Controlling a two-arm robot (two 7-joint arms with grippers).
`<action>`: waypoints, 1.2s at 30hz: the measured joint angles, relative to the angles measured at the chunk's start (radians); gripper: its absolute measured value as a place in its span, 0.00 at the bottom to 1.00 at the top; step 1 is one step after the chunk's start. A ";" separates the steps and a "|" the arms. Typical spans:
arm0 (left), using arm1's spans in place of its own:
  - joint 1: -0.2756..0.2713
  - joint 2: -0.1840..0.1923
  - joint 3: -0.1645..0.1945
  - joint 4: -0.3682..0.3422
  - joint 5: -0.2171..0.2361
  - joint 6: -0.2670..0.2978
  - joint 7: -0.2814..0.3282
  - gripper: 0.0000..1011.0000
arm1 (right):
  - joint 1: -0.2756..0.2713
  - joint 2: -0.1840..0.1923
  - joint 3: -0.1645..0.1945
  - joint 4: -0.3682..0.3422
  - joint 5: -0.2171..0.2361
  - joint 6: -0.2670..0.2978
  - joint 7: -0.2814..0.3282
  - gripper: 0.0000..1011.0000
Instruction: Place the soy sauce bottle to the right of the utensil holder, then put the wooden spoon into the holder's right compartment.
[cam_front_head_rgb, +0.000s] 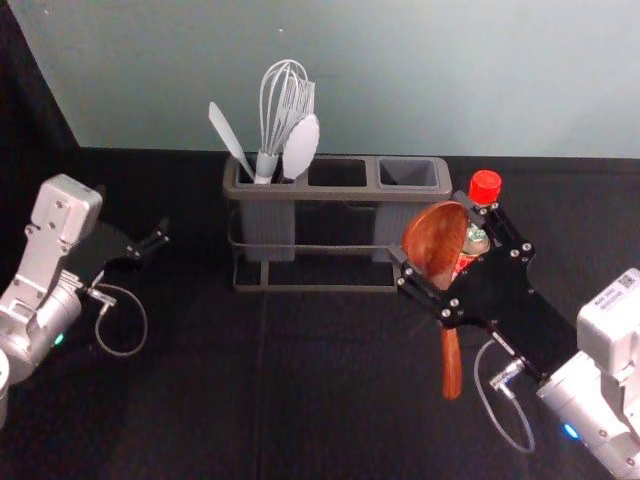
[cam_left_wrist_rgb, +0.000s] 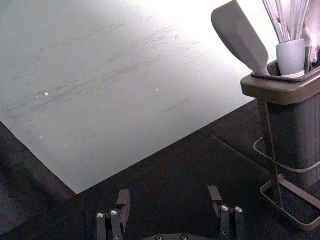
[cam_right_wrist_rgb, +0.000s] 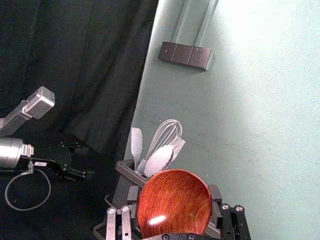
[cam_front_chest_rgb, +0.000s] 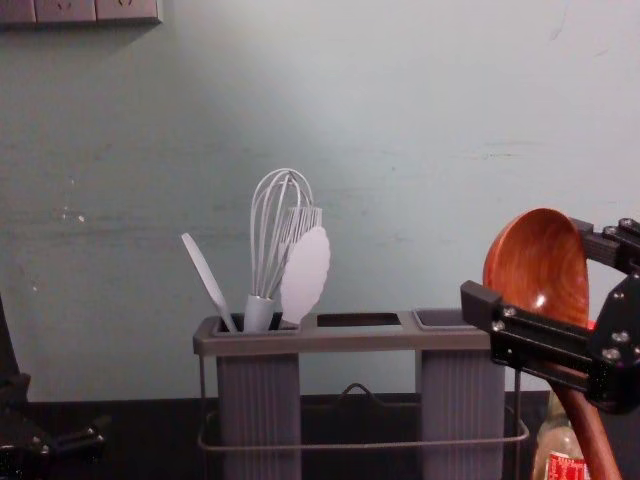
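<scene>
Black cloth (cam_front_head_rgb: 200, 400) meets a pale wall (cam_front_head_rgb: 420, 80) behind the utensil holder (cam_front_head_rgb: 338, 192), with the soy sauce bottle (cam_front_head_rgb: 474, 242) at its right. The right gripper (cam_front_head_rgb: 430, 228), near right, grips the wooden spoon (cam_front_chest_rgb: 540, 260) by its bowl, handle down; the left gripper (cam_left_wrist_rgb: 170, 194), parked left, is spread wide. Best raise the handle's tip above the right compartment (cam_front_head_rgb: 408, 172), centre it, then lower slowly, clear of the bottle, before letting go.

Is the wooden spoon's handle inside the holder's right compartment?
No, the right gripper holds the wooden spoon with its handle hanging down outside the utensil holder, to the right of it.
</scene>
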 joint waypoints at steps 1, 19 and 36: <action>0.000 0.000 0.000 0.000 0.000 0.000 0.000 1.00 | 0.000 0.000 0.000 0.000 0.001 0.000 0.000 0.83; 0.000 0.000 0.000 0.000 0.000 0.000 0.000 1.00 | 0.089 -0.020 -0.014 0.038 -0.012 -0.012 0.008 0.83; 0.000 0.000 0.000 0.000 0.000 0.000 0.000 1.00 | 0.307 -0.031 -0.027 0.157 0.032 -0.090 0.056 0.83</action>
